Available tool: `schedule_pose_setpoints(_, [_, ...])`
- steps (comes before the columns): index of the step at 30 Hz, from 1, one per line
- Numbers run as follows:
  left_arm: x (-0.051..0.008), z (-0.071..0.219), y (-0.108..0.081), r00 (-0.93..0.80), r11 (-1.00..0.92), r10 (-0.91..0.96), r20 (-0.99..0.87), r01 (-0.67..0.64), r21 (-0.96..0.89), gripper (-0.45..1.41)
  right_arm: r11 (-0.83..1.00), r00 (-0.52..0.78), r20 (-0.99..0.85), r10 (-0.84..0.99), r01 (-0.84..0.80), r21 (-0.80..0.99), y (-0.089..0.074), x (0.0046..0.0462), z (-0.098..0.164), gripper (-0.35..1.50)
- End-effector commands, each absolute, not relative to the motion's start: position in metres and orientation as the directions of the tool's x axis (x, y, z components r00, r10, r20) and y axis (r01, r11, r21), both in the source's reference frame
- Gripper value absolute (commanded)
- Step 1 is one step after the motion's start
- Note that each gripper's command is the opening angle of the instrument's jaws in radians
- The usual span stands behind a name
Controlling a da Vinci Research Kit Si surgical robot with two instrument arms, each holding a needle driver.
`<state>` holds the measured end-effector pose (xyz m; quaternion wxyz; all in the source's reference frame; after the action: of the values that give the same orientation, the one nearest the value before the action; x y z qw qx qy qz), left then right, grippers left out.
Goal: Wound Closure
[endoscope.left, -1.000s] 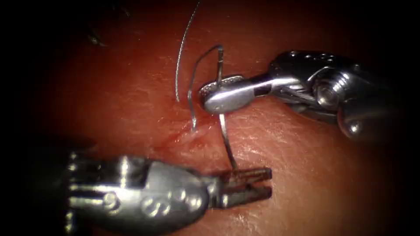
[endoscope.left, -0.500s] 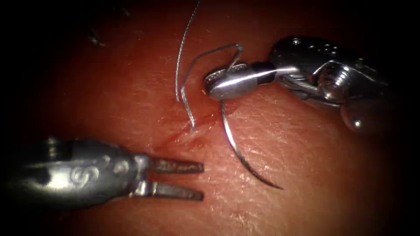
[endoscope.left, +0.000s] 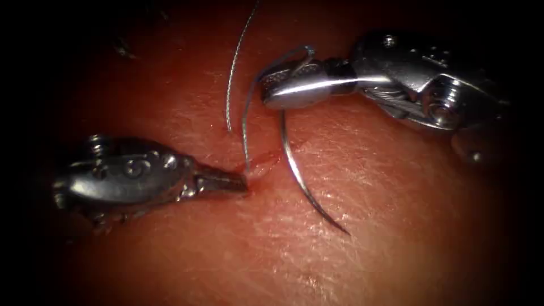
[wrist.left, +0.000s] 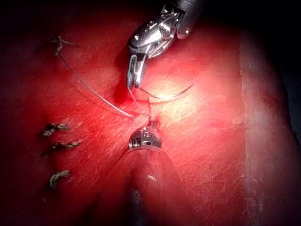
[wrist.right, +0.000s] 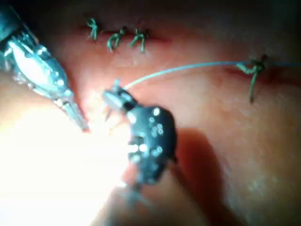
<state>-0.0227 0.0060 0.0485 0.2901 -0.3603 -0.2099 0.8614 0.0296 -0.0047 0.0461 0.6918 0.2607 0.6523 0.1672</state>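
Note:
My right tool point(endoscope.left: 272, 88) comes in from the right with its jaws shut on the curved needle point(endoscope.left: 294, 164) close to its tail end. The needle is out of the tissue point(endoscope.left: 396, 198); it arcs down over the right side of the cut point(endoscope.left: 263, 164), its point free. Thread point(endoscope.left: 243, 130) runs from the tail in a loop down into the cut. My left tool point(endoscope.left: 241, 182) lies left of the cut, jaws shut, its tip against the cut's edge beside the thread. The left wrist view has the right tool point(wrist.left: 135, 77) and the needle point(wrist.left: 164, 96).
A second strand of thread point(endoscope.left: 232, 68) runs up from left of the cut and out of the endoscope view. Three tied stitches point(wrist.right: 115, 35) and one more knot point(wrist.right: 254, 68) sit along the wound line. Red fluid wets the tissue around the cut.
The left tool let go of the needle's point, drew back left, then moved up to the cut and shut its jaws. The right tool lifted, turning the needle.

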Motion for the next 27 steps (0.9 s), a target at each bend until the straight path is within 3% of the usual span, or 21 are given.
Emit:
schedule_pose_setpoints(1, [-0.0232,0.0495,0.0056,-0.578,-0.745,0.648,-0.496,-0.347,-0.57,-0.13,0.811,0.089,-0.819,0.567,0.112,0.574,-0.005,0.0304,0.0465,-0.35])
schedule_pose_setpoints(9, [-0.0224,0.0511,0.006,-0.596,-0.749,0.642,-0.483,-0.35,-0.562,-0.11,0.839,0.076,-0.847,0.527,0.115,0.532,-0.0048,0.0306,0.0461,-0.35])
schedule_pose_setpoints(16, [-0.0227,0.0521,0.0059,-0.623,-0.749,0.633,-0.46,-0.341,-0.568,-0.3,0.865,0.06,-0.872,0.485,0.116,0.489,-0.0044,0.0311,0.0461,-0.35])
schedule_pose_setpoints(27, [-0.0241,0.0514,0.0048,-0.686,-0.709,0.584,-0.434,-0.171,-0.684,-0.35,0.914,0.027,-0.918,0.395,0.093,0.395,-0.003,0.0332,0.0469,-0.35])
